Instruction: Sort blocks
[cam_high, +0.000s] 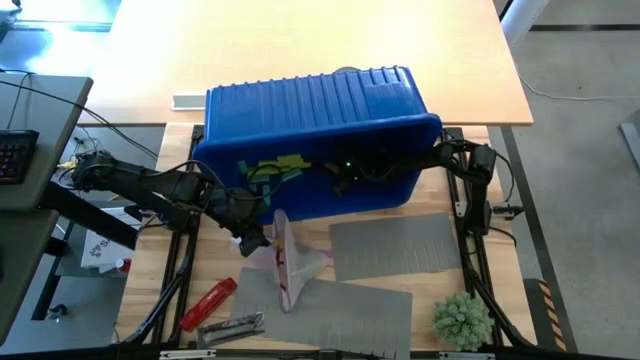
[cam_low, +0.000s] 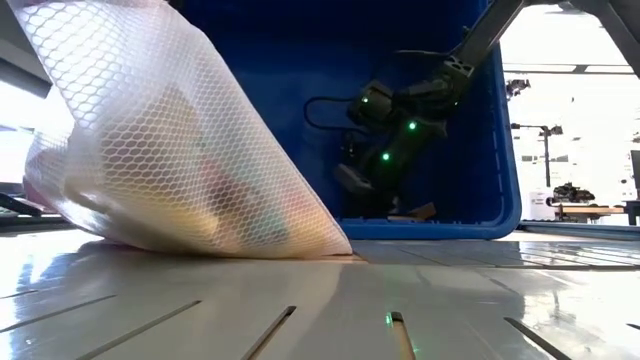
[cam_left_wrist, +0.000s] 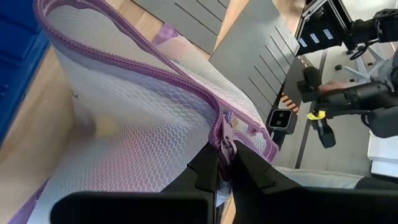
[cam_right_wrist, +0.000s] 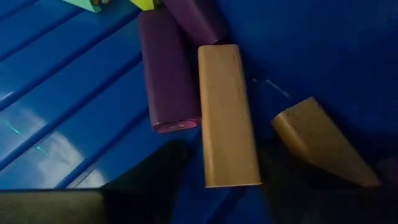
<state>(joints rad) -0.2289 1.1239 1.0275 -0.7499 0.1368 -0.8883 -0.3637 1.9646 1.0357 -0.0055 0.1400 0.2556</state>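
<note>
Wooden table (cam_high: 150, 300), grey mats (cam_high: 395, 243), red tool (cam_high: 207, 302), plant (cam_high: 461, 318)

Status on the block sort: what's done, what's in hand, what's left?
Done: little visible; blocks are still loose in the blue bin. In hand: left gripper shut on the mesh bag zipper; right gripper inside the bin over a tan block, not gripping yet. Left: nearly all the sorting.

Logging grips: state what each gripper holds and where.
Left gripper: shut on the mesh bag at its zipper. Right gripper: inside the blue bin, holds nothing.
</note>
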